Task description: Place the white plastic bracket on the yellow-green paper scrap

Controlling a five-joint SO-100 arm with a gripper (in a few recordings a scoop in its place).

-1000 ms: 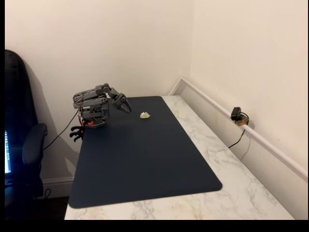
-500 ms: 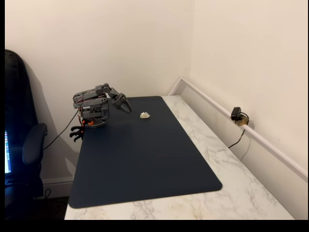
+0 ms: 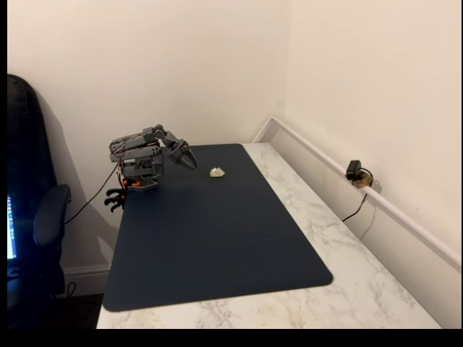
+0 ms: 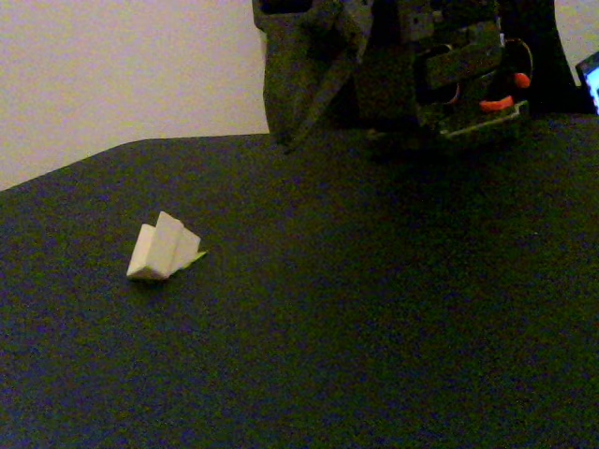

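Note:
The white plastic bracket (image 3: 217, 172) (image 4: 164, 248) lies on the dark mat near its far edge. A thin sliver of the yellow-green paper scrap (image 4: 195, 256) peeks out from under the bracket's lower right edge; the bracket rests on it. My gripper (image 3: 192, 163) (image 4: 292, 138) hangs folded back at the mat's far left corner in a fixed view, its fingers drawn together into a point, shut on nothing. It is well apart from the bracket, with bare mat between them.
The dark mat (image 3: 217, 246) covers most of a white marble table (image 3: 340, 238). A white rail (image 3: 362, 191) runs along the right wall with a small black device and cable (image 3: 354, 172) on it. An office chair (image 3: 32, 217) stands at the left.

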